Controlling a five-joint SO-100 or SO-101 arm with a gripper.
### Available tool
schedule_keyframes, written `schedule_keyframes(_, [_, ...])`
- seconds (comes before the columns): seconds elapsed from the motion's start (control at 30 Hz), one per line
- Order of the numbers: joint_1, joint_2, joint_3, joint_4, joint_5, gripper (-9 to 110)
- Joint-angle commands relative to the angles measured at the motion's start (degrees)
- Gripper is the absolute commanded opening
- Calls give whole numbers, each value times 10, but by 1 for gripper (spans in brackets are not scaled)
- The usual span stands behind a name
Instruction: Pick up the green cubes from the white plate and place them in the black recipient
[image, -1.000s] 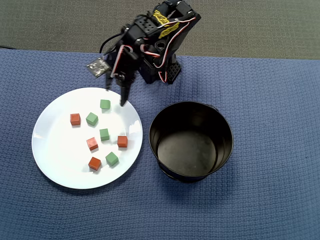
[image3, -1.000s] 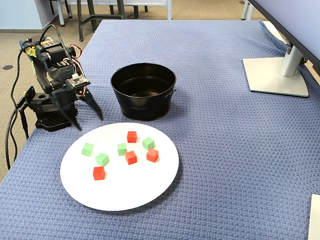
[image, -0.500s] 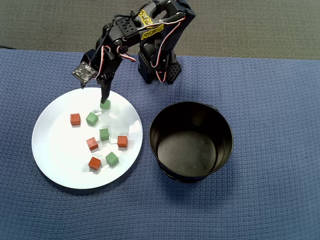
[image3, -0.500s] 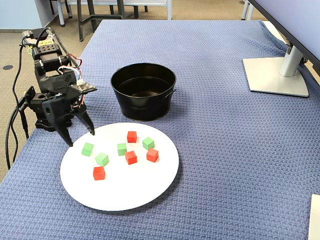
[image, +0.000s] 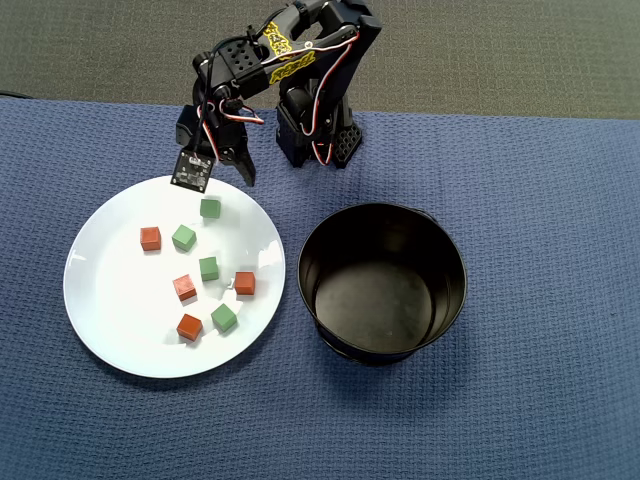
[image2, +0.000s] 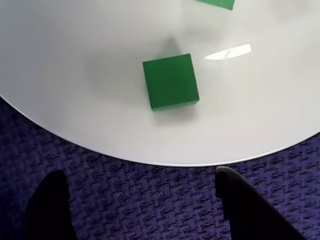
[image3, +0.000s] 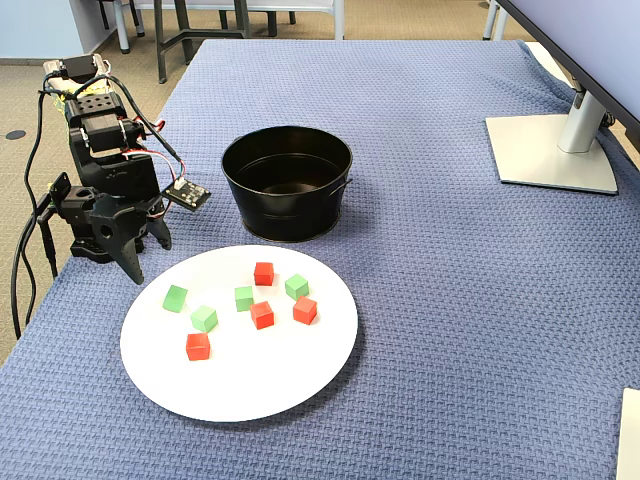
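Green cubes (image: 210, 208), four in number, lie on the white plate (image: 110, 320) together with four orange-red cubes (image: 150, 238); none touches another. The black recipient (image: 382, 283) stands empty on the table (image: 540, 250), just to the right of the plate in the overhead view and well clear of the arm.

The gripper (image: 222, 172) hangs over the far rim of the plate, beside the arm base. In the wrist view the jaws stand open and hold nothing: the two dark fingertips (image2: 50, 205) show at the lower edge, spread wide, over the blue woven cloth just outside the plate rim.

The nearest green cube (image2: 171, 81) sits a little inside that rim, ahead of the jaws and roughly centred between them, slightly rotated against the jaw line. A second green cube (image2: 217, 3) shows only at the top edge of the wrist view.

Step in hand, as judged: approach to the first cube; no cube has yet been transferred.

The next move calls for:
- advancing the open jaws across the rim until they straddle this cube;
- lowering close to the glossy plate surface;
- closing on two opposite faces.

The rotation of the cube may require a small wrist correction.
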Motion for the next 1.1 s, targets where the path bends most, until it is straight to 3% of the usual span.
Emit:
schedule_keyframes(0.0, [-29, -13, -38, 1, -19, 33])
schedule_keyframes(1.07, [-29, -234, -118, -127, 36, 26])
